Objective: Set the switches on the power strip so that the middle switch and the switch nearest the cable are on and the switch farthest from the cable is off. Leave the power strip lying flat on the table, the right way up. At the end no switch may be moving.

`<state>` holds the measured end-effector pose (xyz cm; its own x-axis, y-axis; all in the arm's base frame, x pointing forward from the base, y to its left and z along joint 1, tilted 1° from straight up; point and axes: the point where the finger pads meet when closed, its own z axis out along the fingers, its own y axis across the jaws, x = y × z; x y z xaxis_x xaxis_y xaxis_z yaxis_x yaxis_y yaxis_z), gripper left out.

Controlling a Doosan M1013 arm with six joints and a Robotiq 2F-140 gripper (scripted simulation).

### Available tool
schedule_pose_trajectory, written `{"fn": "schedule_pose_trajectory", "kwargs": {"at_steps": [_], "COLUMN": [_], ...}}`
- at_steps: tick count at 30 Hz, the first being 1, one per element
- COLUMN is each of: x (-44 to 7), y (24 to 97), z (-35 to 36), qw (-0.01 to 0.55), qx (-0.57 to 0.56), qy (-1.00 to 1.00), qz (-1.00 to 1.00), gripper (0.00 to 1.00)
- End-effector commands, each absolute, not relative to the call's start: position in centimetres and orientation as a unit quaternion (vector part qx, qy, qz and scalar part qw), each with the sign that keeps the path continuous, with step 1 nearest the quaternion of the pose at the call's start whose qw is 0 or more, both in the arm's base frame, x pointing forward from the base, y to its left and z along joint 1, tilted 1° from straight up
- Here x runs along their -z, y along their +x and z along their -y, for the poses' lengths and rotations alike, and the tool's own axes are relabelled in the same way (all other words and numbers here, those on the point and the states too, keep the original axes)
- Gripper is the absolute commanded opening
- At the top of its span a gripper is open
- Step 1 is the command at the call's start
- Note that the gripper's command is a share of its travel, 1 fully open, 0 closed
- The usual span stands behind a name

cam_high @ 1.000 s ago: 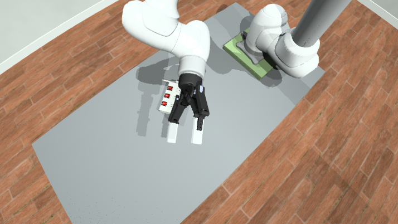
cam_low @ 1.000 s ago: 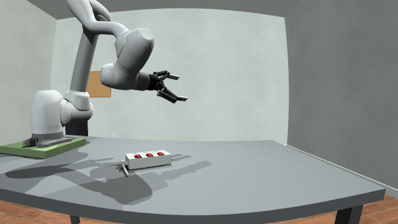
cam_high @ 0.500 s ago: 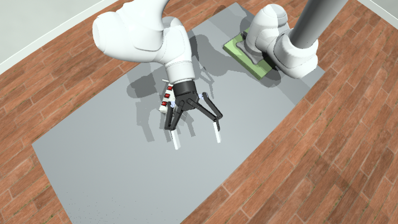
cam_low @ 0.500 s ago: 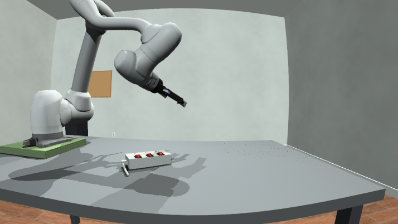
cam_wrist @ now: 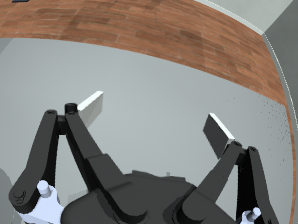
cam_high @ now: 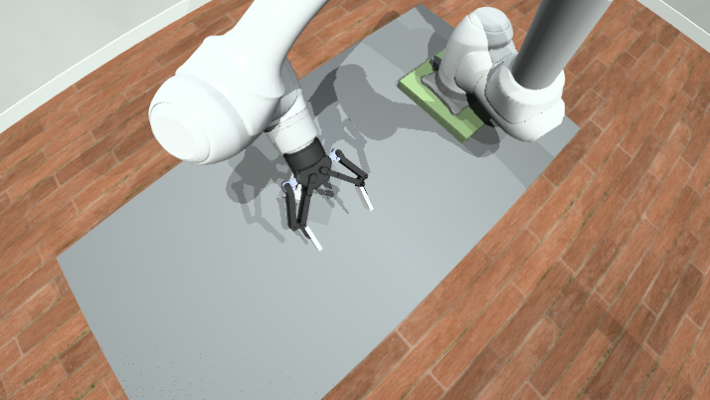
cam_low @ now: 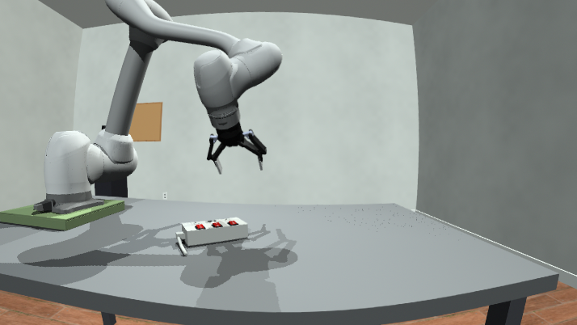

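Observation:
The white power strip [cam_low: 218, 236] lies flat and right way up on the grey table [cam_low: 404, 251] [cam_high: 199, 299]. A short cable stub [cam_low: 181, 245] sticks out of its left end. It has three red switches: nearest the cable [cam_low: 199, 226], middle [cam_low: 216, 225] and farthest [cam_low: 232, 222]. I cannot tell which way each one is tipped. My gripper [cam_low: 240, 167] [cam_high: 343, 226] [cam_wrist: 155, 112] is wide open and empty. It points down, high above the strip. In the overhead view the gripper and wrist hide nearly all of the strip. The wrist view shows no strip, only the table [cam_wrist: 153, 76] and floor.
The arm's base stands on a green plate [cam_low: 61, 216] [cam_high: 438, 106] at the table's far left corner. An orange board [cam_low: 146, 121] hangs on the back wall. The table's right edge [cam_low: 485, 242] runs close to the side wall.

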<state>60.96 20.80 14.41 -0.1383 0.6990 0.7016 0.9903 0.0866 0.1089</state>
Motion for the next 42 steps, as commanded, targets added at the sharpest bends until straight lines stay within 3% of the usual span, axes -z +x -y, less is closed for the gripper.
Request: {"fn": "schedule_pose_trajectory", "kwargs": {"at_steps": [1,12,20,42], "x": [-12.0,-9.5,-9.5,-9.6], "y": [60.7,62.4,63.7,64.0], "z": [-16.2,-4.6,0.5,1.4], "qw": [0.2,0.111,0.088,0.085], "qx": [0.24,0.095,0.035,0.024], "qy": [-0.532,-0.333,-0.255,-0.241], "qz": [0.787,0.932,0.962,0.967], "gripper": [1.0,1.0,1.0,1.0]}}
